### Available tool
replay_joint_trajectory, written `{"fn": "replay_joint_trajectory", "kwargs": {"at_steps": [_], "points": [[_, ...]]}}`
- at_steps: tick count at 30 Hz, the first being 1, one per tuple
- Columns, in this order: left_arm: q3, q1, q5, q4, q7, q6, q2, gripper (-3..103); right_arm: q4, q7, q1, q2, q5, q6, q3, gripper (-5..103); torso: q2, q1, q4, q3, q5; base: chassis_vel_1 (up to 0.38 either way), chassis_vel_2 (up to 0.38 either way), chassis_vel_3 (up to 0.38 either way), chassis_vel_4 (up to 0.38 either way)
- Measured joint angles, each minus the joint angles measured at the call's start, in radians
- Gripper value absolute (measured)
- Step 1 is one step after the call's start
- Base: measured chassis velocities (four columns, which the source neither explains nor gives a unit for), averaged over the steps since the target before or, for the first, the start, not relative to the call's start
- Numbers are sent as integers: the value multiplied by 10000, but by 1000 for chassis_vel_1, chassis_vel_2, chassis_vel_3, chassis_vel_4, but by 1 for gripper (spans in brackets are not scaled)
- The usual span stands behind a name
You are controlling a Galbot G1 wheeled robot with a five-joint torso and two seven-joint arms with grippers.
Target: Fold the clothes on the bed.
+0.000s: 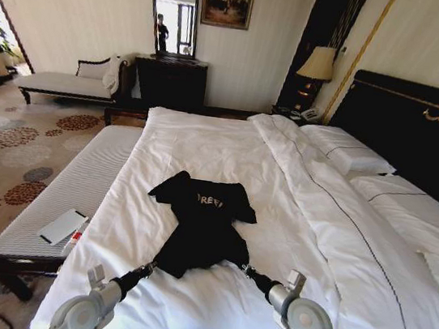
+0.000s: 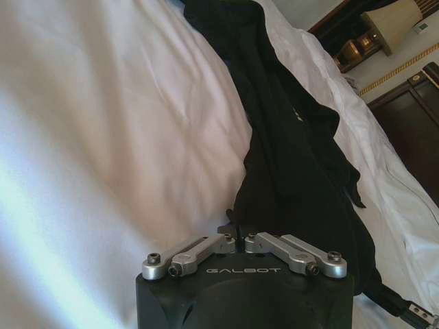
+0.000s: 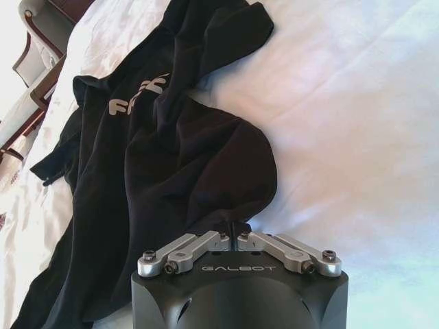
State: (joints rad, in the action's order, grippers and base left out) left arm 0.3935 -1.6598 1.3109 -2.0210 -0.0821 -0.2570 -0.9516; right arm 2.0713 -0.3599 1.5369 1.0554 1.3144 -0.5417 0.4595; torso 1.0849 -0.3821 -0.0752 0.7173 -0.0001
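The clothes, a black T-shirt (image 1: 203,224) with white lettering, lie crumpled on the white duvet of the bed (image 1: 206,142), near its close edge. My left gripper (image 1: 149,268) is shut on the shirt's near left hem corner. In the left wrist view the gripper (image 2: 233,232) pinches the dark fabric (image 2: 295,157). My right gripper (image 1: 246,269) is shut on the near right hem corner. In the right wrist view the gripper (image 3: 232,226) nips the edge of the shirt (image 3: 164,157). Both hold low, just over the duvet.
White pillows (image 1: 348,150) and a dark headboard (image 1: 420,135) lie to the right. A pale ribbed bench (image 1: 77,185) runs along the bed's left side with a white flat item (image 1: 62,227) on it. A chaise lounge (image 1: 67,82), dresser (image 1: 170,82) and lamp (image 1: 318,64) stand beyond.
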Motion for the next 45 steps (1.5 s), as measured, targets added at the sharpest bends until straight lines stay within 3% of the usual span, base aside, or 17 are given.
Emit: {"fn": "replay_joint_trajectory", "kwargs": {"at_steps": [9, 19, 23, 38, 45], "points": [[849, -1484, 38, -624, 262, 133, 490, 1, 568, 81, 740, -19, -319, 79, 240, 1, 0, 0, 0, 0, 0, 0, 0, 0, 0], [1879, -2655, 181, -1225, 334, 255, 437, 1, 1388, 345, 1773, -201, -730, 180, 902, 1, 1, 0, 0, -1, 0, 0, 0, 0, 0], [2689, -3229, 331, -1548, 344, 319, 401, 1, 1839, 529, 2450, -263, -1020, 182, 1412, 1, 1, 1, 0, -1, -1, 0, 0, 0, 0], [4504, -4937, 411, -2069, 30, 325, 689, 1, 2304, 1104, 4708, -17, -2543, 285, 2849, 1, 1, 1, 0, -1, 1, 0, 0, 0, 0], [4656, -5745, 95, -2333, -72, 309, 529, 1, 2614, 1432, 5705, 406, -3315, 450, 3041, 1, 1, 1, 0, -1, 0, 0, 0, 0, 0]]}}
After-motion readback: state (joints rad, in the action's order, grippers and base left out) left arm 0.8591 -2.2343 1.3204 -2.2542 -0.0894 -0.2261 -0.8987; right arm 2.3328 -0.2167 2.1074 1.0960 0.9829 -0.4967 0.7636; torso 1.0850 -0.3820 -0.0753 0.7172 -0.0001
